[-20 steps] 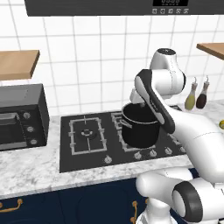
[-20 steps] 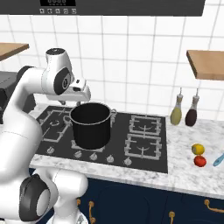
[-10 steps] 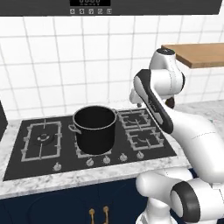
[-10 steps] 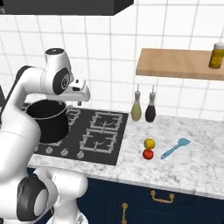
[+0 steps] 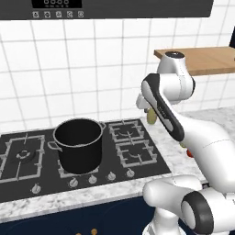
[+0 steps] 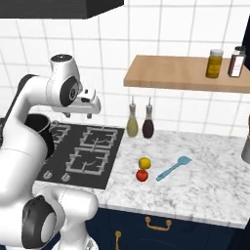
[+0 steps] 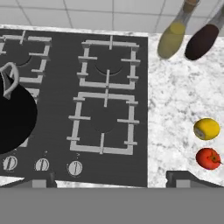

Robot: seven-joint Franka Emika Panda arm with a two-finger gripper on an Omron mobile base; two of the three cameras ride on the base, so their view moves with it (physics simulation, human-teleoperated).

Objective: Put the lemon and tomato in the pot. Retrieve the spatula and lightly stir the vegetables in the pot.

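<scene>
Above the hob, high up, the gripper [image 6: 78, 114] hangs empty w/ jaws spread wide; in the hand view its two tips sit far apart at the bottom edge, nothing btwn them. It points down over the right-hand burners of the stove [image 7: 105, 109].

Key relation for next move: the lemon [image 6: 144, 162] lies to the right of the gripper and lower, on the marble counter [image 6: 210, 180] just past the hob's right edge. Hand view puts the lemon [image 7: 206, 129] at far right, so the hand needs to travel right and then descend. The tomato [image 6: 142, 175] sits just beside the lemon, on its near side, prob. touching or nearly so; hand view shows the tomato [image 7: 208, 158] w/ stem to the side. Both round, so no long axis to align to. The tight pairing could mean a finger nudges the tomato when closing on the lemon.

Spatula [image 6: 173, 167] lies flat farther right, handle toward the fruit, blade pointing far-right; axis runs diagonal, near-left to far-right.

Containers: the pot [image 5: 78, 143] stands on the near burner of the hob's middle pair, to the left of the gripper, upright, lid off. Interior looks dark and empty as far as can be seen. Two bottles [image 6: 140, 120] stand at the wall behind the fruit; two jars [image 6: 224, 62] on the shelf [image 6: 166, 73], contents not relevant.
</scene>
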